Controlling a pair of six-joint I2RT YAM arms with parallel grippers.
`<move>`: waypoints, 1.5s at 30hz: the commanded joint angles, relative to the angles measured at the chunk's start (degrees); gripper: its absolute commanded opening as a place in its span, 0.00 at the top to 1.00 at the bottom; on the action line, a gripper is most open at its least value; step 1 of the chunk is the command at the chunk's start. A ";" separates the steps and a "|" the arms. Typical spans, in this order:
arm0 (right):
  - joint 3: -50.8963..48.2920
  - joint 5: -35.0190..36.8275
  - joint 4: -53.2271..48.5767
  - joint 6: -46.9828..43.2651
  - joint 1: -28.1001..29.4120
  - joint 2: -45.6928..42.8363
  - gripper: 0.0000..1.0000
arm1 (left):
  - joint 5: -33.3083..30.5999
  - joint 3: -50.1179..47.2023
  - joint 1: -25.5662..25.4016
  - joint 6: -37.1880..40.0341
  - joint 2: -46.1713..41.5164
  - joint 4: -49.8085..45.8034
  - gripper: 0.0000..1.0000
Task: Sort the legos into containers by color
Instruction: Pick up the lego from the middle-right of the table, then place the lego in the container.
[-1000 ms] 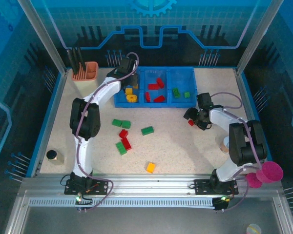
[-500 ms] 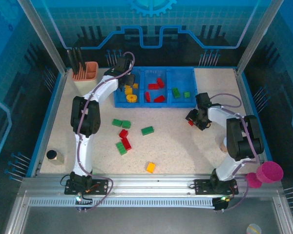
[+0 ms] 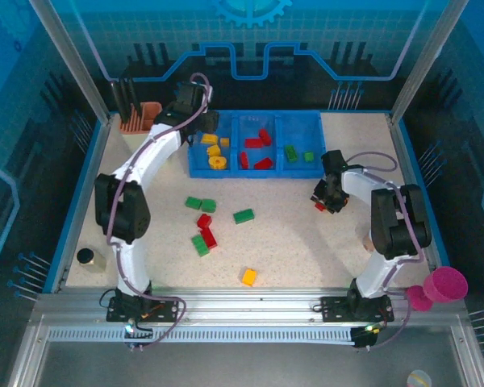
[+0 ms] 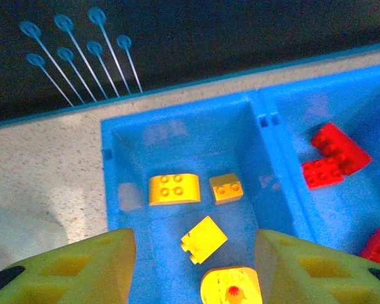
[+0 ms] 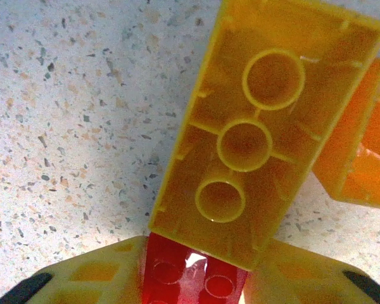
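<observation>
Legos (image 3: 243, 216) are being sorted by colour into the blue tray (image 3: 306, 129). Yellow is being kept in its left compartment, red in its middle one and green in its right one, while red, green and orange bricks are lying loose on the counter (image 3: 306, 250) in front of the tray. The left gripper (image 4: 195, 250) is being held over the tray's left compartment, jaws standing apart and empty. Right of the tray, the right gripper (image 5: 193, 269) is being pressed low to the counter, jaws narrowed onto a red brick (image 5: 183, 278) partly covered by an overturned yellow brick (image 5: 253, 126). The low grip is probably being chosen so that the red one is being taken together with the yellow one.
</observation>
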 commanded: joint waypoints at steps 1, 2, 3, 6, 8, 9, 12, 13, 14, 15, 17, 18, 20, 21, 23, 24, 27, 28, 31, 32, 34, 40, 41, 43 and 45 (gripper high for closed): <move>2.61 0.70 5.58 -2.44 0.40 4.08 0.64 | 0.73 -2.65 -0.11 -1.54 -7.03 -1.55 0.46; 3.35 0.26 5.13 -3.72 0.68 4.65 0.66 | 0.76 -3.08 -0.11 -1.35 -9.07 -2.53 0.46; 4.20 -0.12 4.21 -4.93 0.84 5.16 0.67 | 0.55 -3.59 -0.11 -1.17 -10.77 -3.36 0.46; 6.84 -1.05 1.71 -9.47 2.57 6.42 0.71 | -0.32 -7.72 -0.11 0.11 -17.26 -4.82 0.44; 8.61 -0.80 -0.39 -12.36 4.23 6.48 0.72 | -1.21 -11.08 -0.05 0.85 -21.32 -5.99 0.44; 9.48 -0.14 -1.41 -13.89 5.36 6.22 0.73 | -1.53 -13.24 0.05 1.17 -23.57 -6.36 0.43; 13.22 1.97 -5.42 -18.41 8.54 5.17 0.73 | -1.56 -20.18 0.39 1.75 -29.89 -6.52 0.41; 14.44 2.35 -6.54 -19.82 9.46 4.67 0.73 | -1.50 -21.81 0.42 1.87 -31.61 -6.84 0.41; 16.00 3.06 -7.82 -21.41 10.47 3.88 0.74 | -1.48 -23.51 0.49 2.23 -33.43 -7.18 0.40; 17.80 4.02 -9.21 -23.08 11.34 3.12 0.74 | -1.29 -25.11 0.55 2.64 -35.44 -7.43 0.39; 21.69 6.12 -11.69 -25.98 13.01 2.04 0.75 | -1.07 -27.69 0.64 3.19 -38.72 -7.75 0.38; 23.99 6.72 -12.83 -27.54 13.69 1.64 0.75 | -0.58 -28.77 0.68 3.67 -40.44 -7.98 0.38; 28.27 7.28 -14.11 -29.90 14.75 1.53 0.74 | -0.57 -30.52 0.77 4.27 -43.03 -8.48 0.36; 30.55 7.43 -14.58 -31.22 15.13 1.85 0.74 | -0.62 -31.29 0.86 4.47 -44.06 -8.87 0.36; 34.90 7.33 -14.59 -33.92 16.00 3.20 0.74 | -0.33 -32.72 0.94 4.72 -45.85 -9.42 0.36; 37.02 7.63 -14.55 -35.82 16.34 4.22 0.73 | -0.15 -33.38 1.03 4.82 -46.51 -9.58 0.35; 44.30 7.99 -13.82 -41.34 17.31 8.54 0.74 | 0.74 -35.55 1.12 4.79 -47.97 -9.71 0.35; 46.62 8.12 -13.10 -43.06 17.50 10.35 0.73 | 1.40 -36.03 1.11 4.59 -48.31 -9.84 0.35; 55.62 8.34 -13.42 -45.24 17.88 16.95 0.73 | 3.59 -37.02 1.12 4.00 -49.15 -9.98 0.33; 58.11 8.17 -13.19 -45.52 17.84 19.08 0.73 | 4.13 -37.19 1.12 3.78 -49.32 -10.11 0.32; 63.06 7.26 -13.27 -45.60 17.91 23.02 0.73 | 4.92 -37.29 1.12 3.43 -49.42 -10.77 0.32; 75.14 5.54 -14.23 -45.27 17.93 33.81 0.73 | 6.71 -38.67 1.12 1.18 -50.48 -13.87 0.32; 76.74 5.34 -14.40 -45.31 17.95 35.40 0.73 | 6.72 -38.94 1.12 0.84 -50.62 -14.50 0.32; 79.11 4.69 -14.50 -45.31 17.97 37.85 0.73 | 6.54 -39.56 1.12 0.23 -51.05 -15.21 0.31; 80.81 3.92 -14.72 -45.16 18.00 39.89 0.73 | 6.74 -40.33 1.11 -0.16 -51.58 -15.43 0.29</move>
